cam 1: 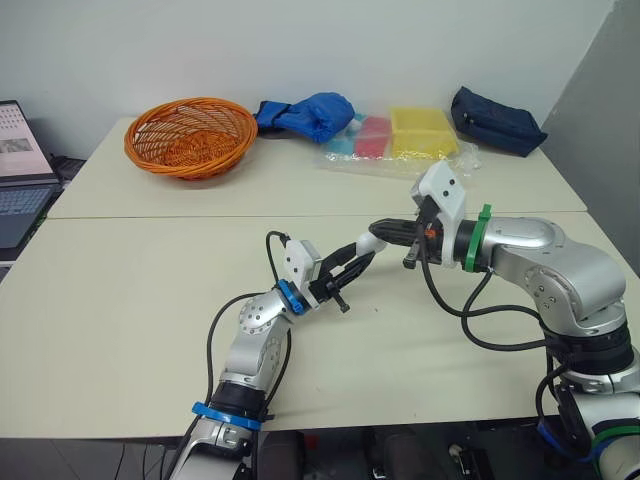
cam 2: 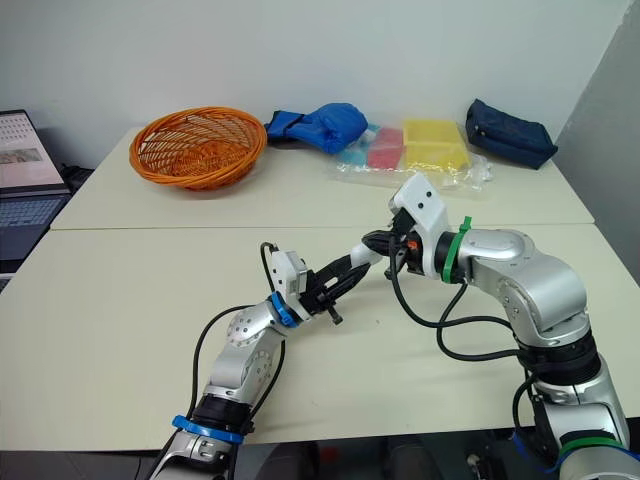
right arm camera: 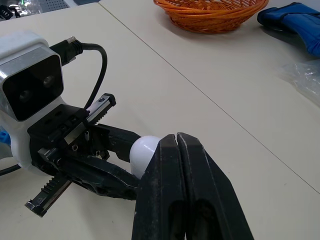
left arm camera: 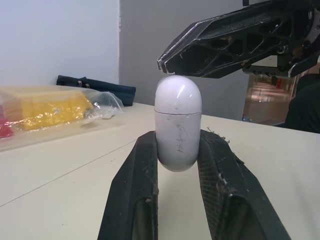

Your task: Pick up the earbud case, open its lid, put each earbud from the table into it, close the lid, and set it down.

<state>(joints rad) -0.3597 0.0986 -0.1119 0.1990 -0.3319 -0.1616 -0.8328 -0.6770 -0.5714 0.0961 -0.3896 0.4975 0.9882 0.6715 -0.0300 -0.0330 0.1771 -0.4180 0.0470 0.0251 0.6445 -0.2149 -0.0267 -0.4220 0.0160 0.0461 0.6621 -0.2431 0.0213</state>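
The white earbud case (left arm camera: 177, 122) stands upright with its lid closed, clamped by its lower half between the two black fingers of my left gripper (cam 1: 357, 260), which holds it above the table's middle. My right gripper (right arm camera: 175, 139) is shut, fingers pressed together. Its tips rest against the rounded top of the case lid (left arm camera: 178, 87), coming in from the right. In the head views the two grippers meet at the case (cam 2: 366, 252), a little above the tabletop.
At the back of the table (cam 1: 150, 300) are an orange wicker basket (cam 1: 190, 135), a blue bag (cam 1: 310, 115), a clear plastic bag of coloured boxes (cam 1: 400, 140) and a dark navy pouch (cam 1: 495, 120). A laptop (cam 1: 20, 175) stands at far left.
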